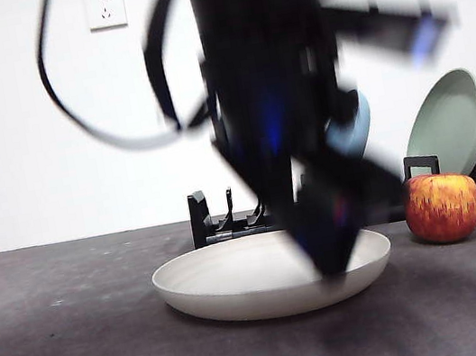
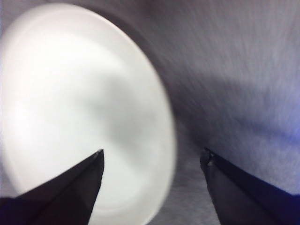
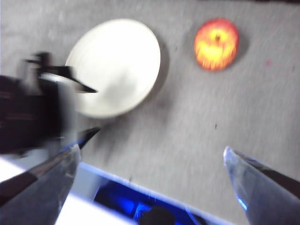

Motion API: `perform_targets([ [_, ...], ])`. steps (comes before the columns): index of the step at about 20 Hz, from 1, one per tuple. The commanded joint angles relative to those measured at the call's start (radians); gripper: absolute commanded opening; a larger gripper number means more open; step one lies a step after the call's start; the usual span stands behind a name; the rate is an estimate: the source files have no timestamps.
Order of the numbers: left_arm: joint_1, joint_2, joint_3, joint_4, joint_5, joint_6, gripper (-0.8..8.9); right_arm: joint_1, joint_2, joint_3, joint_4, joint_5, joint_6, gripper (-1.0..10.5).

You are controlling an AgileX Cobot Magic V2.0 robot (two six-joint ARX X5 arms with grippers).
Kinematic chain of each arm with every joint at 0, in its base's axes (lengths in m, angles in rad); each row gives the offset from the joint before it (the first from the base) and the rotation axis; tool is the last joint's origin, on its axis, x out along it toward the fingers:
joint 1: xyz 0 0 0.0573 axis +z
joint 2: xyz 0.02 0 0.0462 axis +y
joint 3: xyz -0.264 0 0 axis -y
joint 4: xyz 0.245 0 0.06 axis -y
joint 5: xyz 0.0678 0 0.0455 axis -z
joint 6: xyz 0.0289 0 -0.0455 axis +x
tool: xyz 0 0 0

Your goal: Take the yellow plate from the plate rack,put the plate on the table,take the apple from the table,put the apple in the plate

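Motion blur smears the big dark arm that drops from the top of the front view, its tip reaching down to the yellow plate [image 1: 237, 283] at the plate's 3 o'clock edge. That plate lies flat on the bench [image 1: 66, 353], right way up, out of the plate rack [image 1: 214, 223], which stands behind it at 12 o'clock.

The left gripper [image 2: 152, 157] hangs right over the plate's rim. Its fingers [image 2: 79, 180] are spread wide and released, one above the plate's pale inside, the other above bare bench beside the rim; nothing sits between them. Whether a fingertip touches the plate cannot be told through the blur.

From the right wrist view, the right gripper [image 3: 157, 154] hovers well above the bench with its fingers also parted and empty. Below it the left arm's fingertips show as dark points at the plate's edge.

The apple [image 1: 443, 206] rests on the bench at about 3 o'clock from the plate, near it but apart, untouched by either gripper. Behind the apple a sage-green plate [image 1: 453, 122] leans upright in the rack, and a blue plate [image 1: 353, 127] peeks out from behind the arm, also standing in the rack.
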Motion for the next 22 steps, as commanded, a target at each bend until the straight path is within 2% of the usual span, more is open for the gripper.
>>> perform_targets([
  [1, -0.003, -0.136, 0.034, 0.004, 0.015, -0.056, 3.47, 0.003, 0.039, 0.003, 0.065, 0.001, 0.036, 6.6],
  [6, -0.002, -0.452, 0.068, -0.008, 0.152, -0.175, 3.47, 0.003, 0.213, 0.003, 0.23, 0.005, 0.041, 6.6],
  [12, -0.002, -0.742, 0.068, -0.064, 0.238, -0.258, 3.47, 0.01, 0.495, 0.003, 0.444, 0.03, 0.04, 6.7],
  [17, -0.002, -0.837, 0.068, -0.129, 0.286, -0.31, 3.46, 0.035, 0.694, 0.003, 0.592, 0.132, 0.039, 6.7],
  [22, -0.002, -0.838, 0.068, -0.183, 0.286, -0.346, 3.46, 0.073, 0.841, 0.003, 0.726, 0.173, 0.034, 7.3],
])
